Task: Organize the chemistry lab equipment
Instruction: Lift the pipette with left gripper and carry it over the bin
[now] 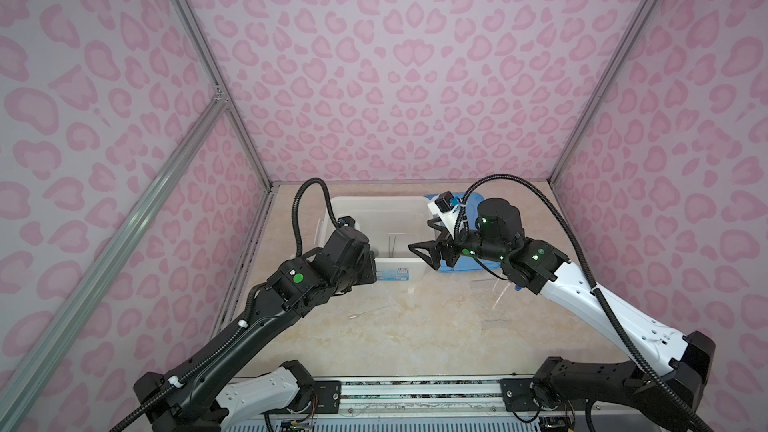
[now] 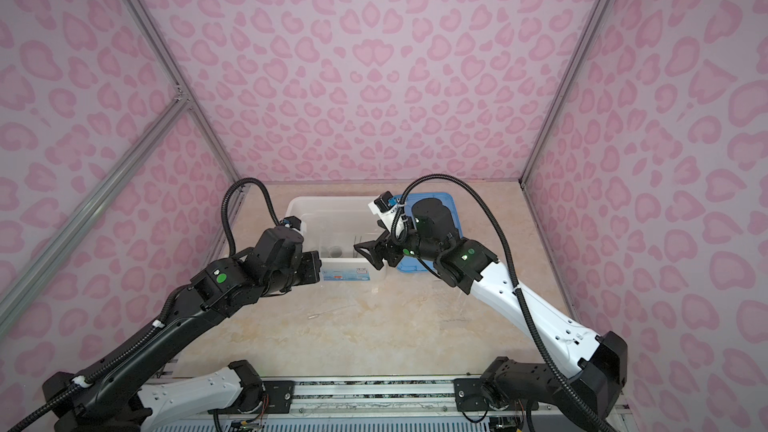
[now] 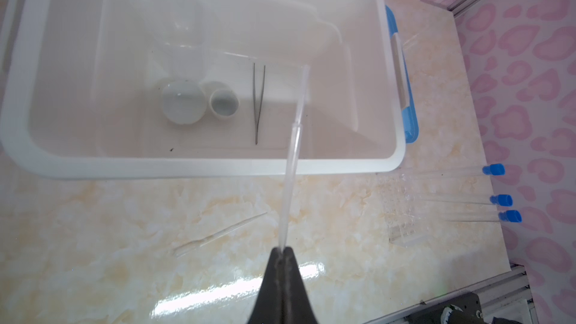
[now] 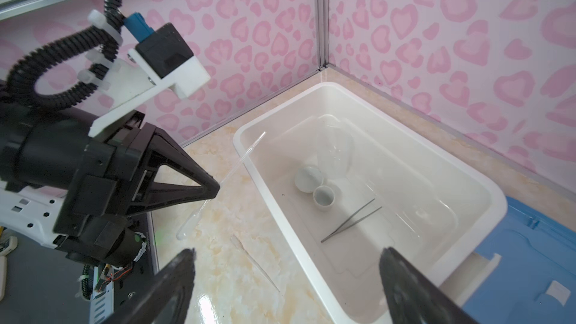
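Note:
My left gripper (image 3: pixel 284 249) is shut on a clear dropper (image 3: pixel 294 151), which slants over the near rim of the white bin (image 3: pixel 187 166). The right wrist view shows this gripper (image 4: pixel 218 189) with the dropper (image 4: pixel 240 160) reaching over the bin's wall. Inside the bin lie thin metal tweezers (image 3: pixel 258 104), two small round dishes (image 3: pixel 184 102) (image 3: pixel 223 103) and a clear beaker (image 4: pixel 335 148) on its side. Another dropper (image 3: pixel 218 233) lies on the table before the bin. Three blue-capped tubes (image 3: pixel 493 169) (image 3: pixel 501 200) (image 3: pixel 509 216) lie at the right. My right gripper (image 4: pixel 286 254) hangs open and empty above the bin's right end (image 1: pixel 419 234).
A flat blue lid (image 1: pixel 469 268) lies to the right of the bin, partly under my right arm. A clear rack (image 3: pixel 402 213) lies by the tubes. Pink patterned walls close in the table on three sides, and a metal rail (image 1: pixel 415 392) runs along its front.

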Robot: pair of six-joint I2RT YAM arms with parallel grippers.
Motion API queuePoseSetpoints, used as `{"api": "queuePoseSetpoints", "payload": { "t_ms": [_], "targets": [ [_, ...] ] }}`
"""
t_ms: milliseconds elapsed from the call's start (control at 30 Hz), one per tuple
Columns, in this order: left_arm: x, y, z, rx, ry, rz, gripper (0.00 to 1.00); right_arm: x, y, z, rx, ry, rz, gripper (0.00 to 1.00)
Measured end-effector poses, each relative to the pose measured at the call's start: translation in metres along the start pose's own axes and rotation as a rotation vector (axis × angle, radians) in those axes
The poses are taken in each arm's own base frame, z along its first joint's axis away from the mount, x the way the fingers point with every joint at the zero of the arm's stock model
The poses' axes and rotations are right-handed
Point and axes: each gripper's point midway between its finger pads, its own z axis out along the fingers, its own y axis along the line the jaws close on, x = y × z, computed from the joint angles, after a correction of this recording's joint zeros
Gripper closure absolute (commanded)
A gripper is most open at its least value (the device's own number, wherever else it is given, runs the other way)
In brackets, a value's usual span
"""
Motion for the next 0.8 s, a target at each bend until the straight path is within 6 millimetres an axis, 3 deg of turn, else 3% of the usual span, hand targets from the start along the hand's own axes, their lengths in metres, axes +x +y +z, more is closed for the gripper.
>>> {"api": "queuePoseSetpoints", "payload": {
  "t_ms": [200, 433, 700, 800],
  "targets": [
    [-0.047, -0.036, 0.016, 0.038, -0.033, 0.077, 0.97, -0.007, -0.032, -0.001, 0.101, 0.009, 0.042, 0.08],
    [-0.074, -0.05, 0.072, 0.036, 0.002, 0.112, 0.97, 0.0, -0.071, -0.001, 0.191, 0.036, 0.104, 0.08],
    [-0.075, -0.046, 0.141, 0.001, 0.07, 0.112, 0.97, 0.013, -0.085, 0.011, 0.204, 0.092, 0.091, 0.09],
    [-0.067, -0.042, 0.166, -0.008, 0.105, 0.109, 0.97, 0.017, -0.09, 0.015, 0.209, 0.107, 0.09, 0.1]
  ]
}}
